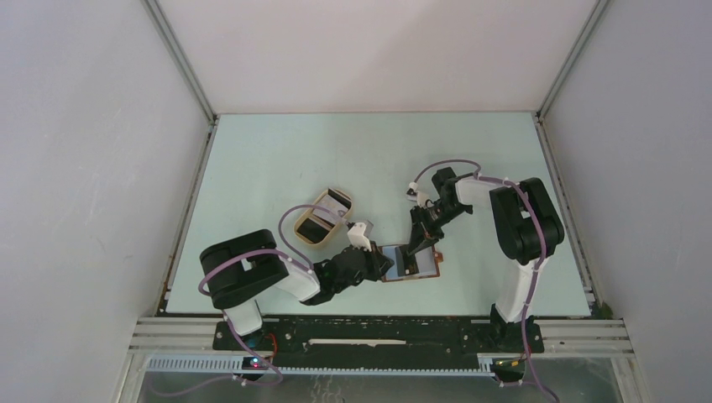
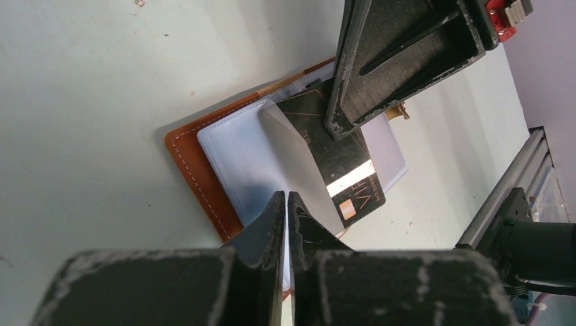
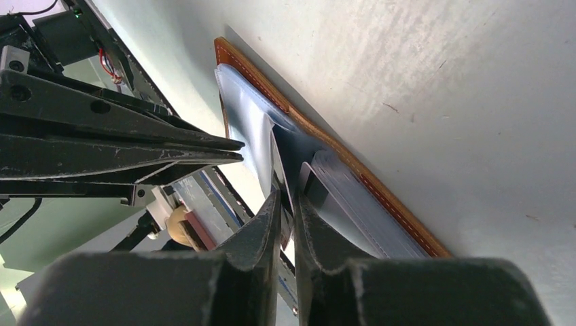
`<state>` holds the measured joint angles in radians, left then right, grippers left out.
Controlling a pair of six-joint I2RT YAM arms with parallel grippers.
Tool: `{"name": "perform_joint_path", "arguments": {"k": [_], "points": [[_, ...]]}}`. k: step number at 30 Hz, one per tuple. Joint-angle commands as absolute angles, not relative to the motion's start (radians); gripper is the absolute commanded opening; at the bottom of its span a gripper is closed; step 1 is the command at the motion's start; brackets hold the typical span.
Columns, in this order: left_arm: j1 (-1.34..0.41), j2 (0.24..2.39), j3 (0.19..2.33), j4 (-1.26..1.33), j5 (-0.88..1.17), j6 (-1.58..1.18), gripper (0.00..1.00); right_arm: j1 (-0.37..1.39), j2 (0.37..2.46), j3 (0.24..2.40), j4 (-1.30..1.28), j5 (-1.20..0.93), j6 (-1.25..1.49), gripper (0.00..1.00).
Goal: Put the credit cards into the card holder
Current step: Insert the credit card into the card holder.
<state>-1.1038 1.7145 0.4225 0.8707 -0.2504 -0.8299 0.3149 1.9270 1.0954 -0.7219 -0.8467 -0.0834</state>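
- Reddish-brown leather-like folding card holder lies opened flat on the pale green table, at 6 o'clock from the table's middle and close to the near edge.
- White stitching runs along its brown border, and clear plastic pockets cover the inside.
- Left end effector reaches in from the holder's 9 o'clock side. In the left wrist view its fingertips are pressed together on a clear plastic pocket flap, which is lifted off the pocket below it.
- Right end effector comes down from the holder's 12 o'clock side, onto the middle of the holder.
- A black credit card with gold lettering lies slanted under the lifted flap, partly over the pockets.
- In the right wrist view the card's edge stands between the right fingertips, which show a narrow slit. Whether they pinch the card I cannot tell.
- An oval tan tray sits at 10 o'clock from the holder, well apart from it.
- Two more credit cards rest in the tray, a whitish one and a dark one.
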Motion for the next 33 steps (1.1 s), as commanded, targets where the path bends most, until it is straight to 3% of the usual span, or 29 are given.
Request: {"name": "perform_joint_path", "arguments": {"k": [1,10,23,33], "points": [[-1.109,1.659,0.409,0.93,-0.242,-0.813,0.11,0.315,1.929,1.126,-0.728,-0.84,-0.084,0.19],[-1.153,1.552,0.431,0.862,-0.215,-0.796,0.24,0.315,1.939,1.131,-0.731,-0.841,-0.085,0.23],[-1.252,1.714,0.779,0.541,-0.309,-0.77,0.25,0.313,1.948,1.136,-0.733,-0.841,-0.086,0.25],[-1.266,1.796,0.927,0.307,-0.405,-0.786,0.25,0.311,1.948,1.135,-0.735,-0.842,-0.086,0.26]]}}
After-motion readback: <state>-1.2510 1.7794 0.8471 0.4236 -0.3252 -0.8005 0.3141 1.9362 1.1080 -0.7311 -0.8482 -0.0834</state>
